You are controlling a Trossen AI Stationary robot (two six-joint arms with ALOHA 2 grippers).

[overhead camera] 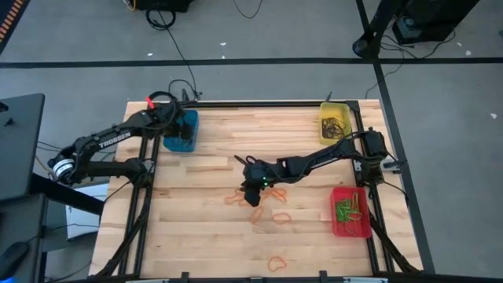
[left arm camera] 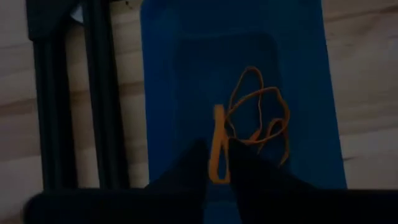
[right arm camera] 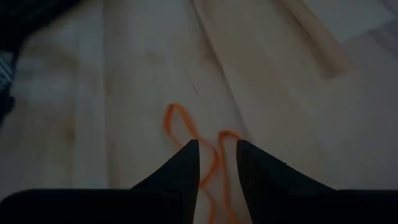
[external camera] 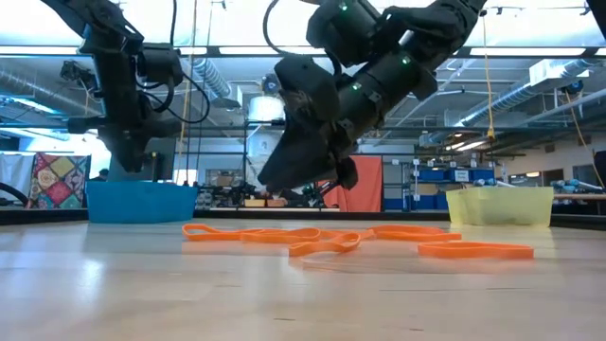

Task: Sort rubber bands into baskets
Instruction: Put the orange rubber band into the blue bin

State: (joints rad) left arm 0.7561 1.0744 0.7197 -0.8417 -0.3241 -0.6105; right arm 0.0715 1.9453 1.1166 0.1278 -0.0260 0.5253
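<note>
The right claw [right arm camera: 217, 163] hangs part-open above the orange rubber bands [right arm camera: 205, 155] on the counter [overhead camera: 204, 236], no band between its fingers. The left claw [left arm camera: 217, 163], over the blue basket [overhead camera: 182, 140], seemingly part-open, has an orange band [left arm camera: 217, 146] between its fingertips.

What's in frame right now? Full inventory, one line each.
Blue basket: 1, blue, far left of table; orange bands inside.
Yellow basket: 1, yellow, far right corner; dark bands inside.
Red basket: 1, red, near right edge; green bands inside.
Loose bands: several, orange, mid-table; one more near the front edge.
Table: 1, light wood.
Left gripper: over the blue basket, jaws slightly apart, a band between them.
Right gripper: low over the loose bands, open.
</note>
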